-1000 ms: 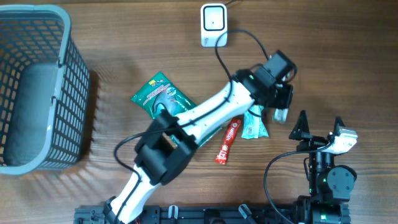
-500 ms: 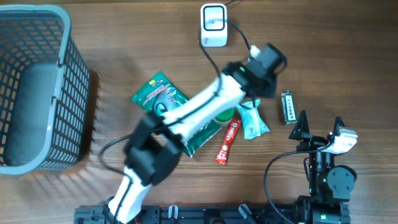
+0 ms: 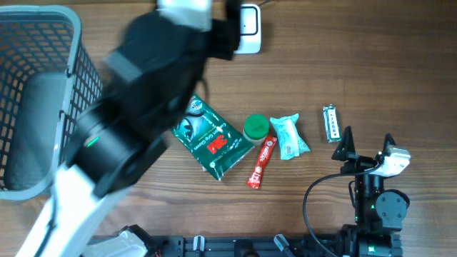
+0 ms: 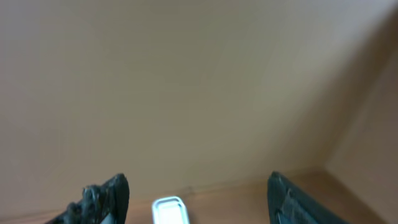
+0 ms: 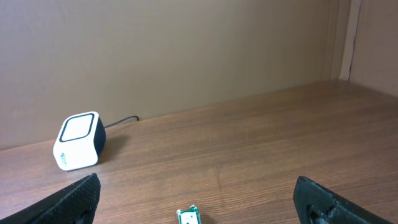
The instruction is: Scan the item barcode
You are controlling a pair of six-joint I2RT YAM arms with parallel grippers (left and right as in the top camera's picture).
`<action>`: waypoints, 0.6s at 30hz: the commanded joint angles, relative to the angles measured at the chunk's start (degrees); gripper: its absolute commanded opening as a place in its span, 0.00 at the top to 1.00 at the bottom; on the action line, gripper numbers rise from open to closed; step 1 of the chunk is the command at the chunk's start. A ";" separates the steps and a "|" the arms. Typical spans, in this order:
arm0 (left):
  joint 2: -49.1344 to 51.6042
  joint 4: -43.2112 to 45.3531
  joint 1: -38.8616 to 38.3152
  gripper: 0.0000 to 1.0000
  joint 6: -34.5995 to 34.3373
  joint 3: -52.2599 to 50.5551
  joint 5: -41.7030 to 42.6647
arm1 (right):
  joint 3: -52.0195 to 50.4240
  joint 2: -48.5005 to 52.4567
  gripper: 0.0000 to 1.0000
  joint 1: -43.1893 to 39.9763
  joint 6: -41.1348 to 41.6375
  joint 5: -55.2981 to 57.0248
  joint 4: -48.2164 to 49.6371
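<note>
Beside my right gripper, a small pack lies on the worktop, well apart from the scanner (both arms' jaws spread, empty), so I judge the scan not yet done.

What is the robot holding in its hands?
Nothing. The left gripper and the right gripper both stand open and empty.

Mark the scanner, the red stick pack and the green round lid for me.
scanner (image 5: 78, 129), right wrist view, top panel.
red stick pack (image 3: 262, 162), overhead view, mid-wrapper.
green round lid (image 3: 255, 128), overhead view, top centre.
</note>
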 commanded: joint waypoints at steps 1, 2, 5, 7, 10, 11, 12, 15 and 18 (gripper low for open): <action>-6.86 3.02 0.00 0.35 14.60 0.26 -8.46 | -0.07 -0.42 0.00 -0.02 -0.70 -0.79 0.20; -8.44 4.13 0.00 0.35 17.64 0.26 -10.08 | -0.07 -0.42 0.00 -0.02 -0.72 -0.79 0.20; -11.56 5.01 0.00 0.30 27.23 0.26 -12.28 | -0.07 -0.42 0.00 -0.02 -0.72 -0.79 0.20; -12.33 4.96 0.00 0.28 29.64 0.26 -14.95 | -0.07 -0.42 0.00 -0.02 -0.72 -0.79 0.20; -12.44 4.74 0.02 0.23 33.81 0.22 -20.39 | -0.07 -0.42 0.00 -0.02 -0.70 -0.79 0.20; -12.48 5.05 0.13 0.22 34.99 0.17 -20.37 | -0.07 -0.42 0.00 -0.02 -0.70 -0.79 0.20; -12.83 4.70 0.11 0.20 34.91 0.15 -20.33 | -0.07 -0.42 0.00 -0.02 -0.72 -0.79 0.20; -14.86 2.29 0.17 0.19 32.52 0.11 -20.24 | -0.07 -0.42 0.00 -0.02 -0.72 -0.79 0.20; -17.81 1.64 0.17 0.19 29.70 -1.03 -19.58 | -0.07 -0.42 0.00 -0.02 -0.70 -0.79 0.20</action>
